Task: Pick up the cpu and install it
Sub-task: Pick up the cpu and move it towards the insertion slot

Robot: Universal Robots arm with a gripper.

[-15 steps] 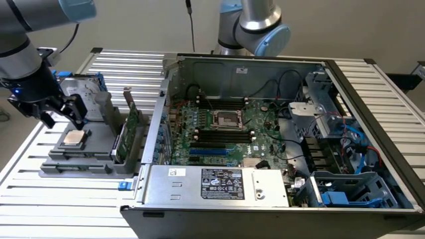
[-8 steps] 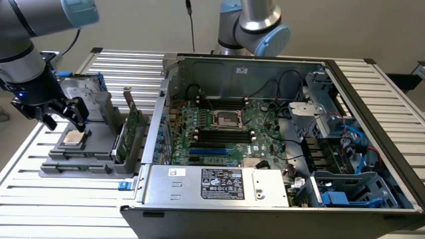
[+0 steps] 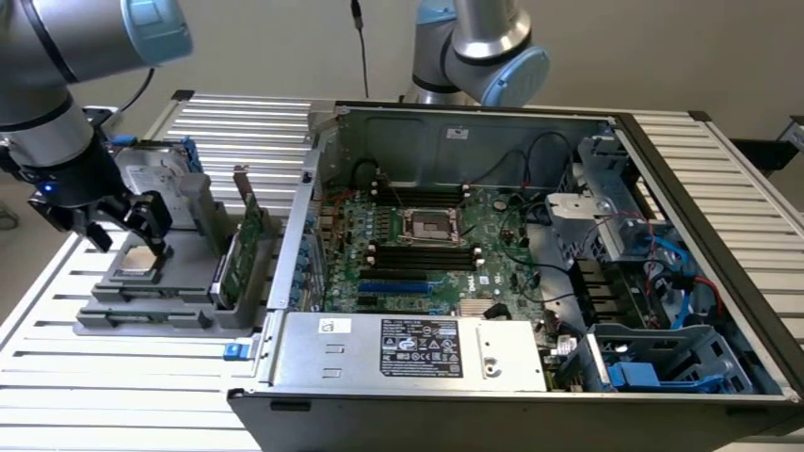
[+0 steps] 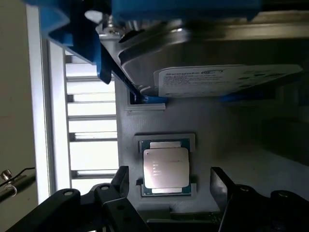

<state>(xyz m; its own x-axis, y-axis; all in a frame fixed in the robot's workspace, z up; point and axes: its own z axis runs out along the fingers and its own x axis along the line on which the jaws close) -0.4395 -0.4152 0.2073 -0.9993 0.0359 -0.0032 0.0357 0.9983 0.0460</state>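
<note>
I seem to be running a robotics lab or test cell. A silver slatted aluminium surface [image 3: 126, 386] carries an opened black desktop computer case [image 3: 503, 419] with its green motherboard [image 3: 415, 254] exposed. A grey moulded parts fixture [image 3: 138, 315] sits beside the case. A grey, blue-capped industrial robot arm [image 3: 484, 56] stands behind, against a bare white wall [image 3: 703, 56].

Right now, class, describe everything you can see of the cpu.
The cpu is a small flat square chip: a plain silvery-beige metal top with faint marks, on a thin dark greenish rim. It lies flat, top up, seated in a shallow recess of the grey holder. The open gripper straddles it, fingers either side, not touching.
</note>
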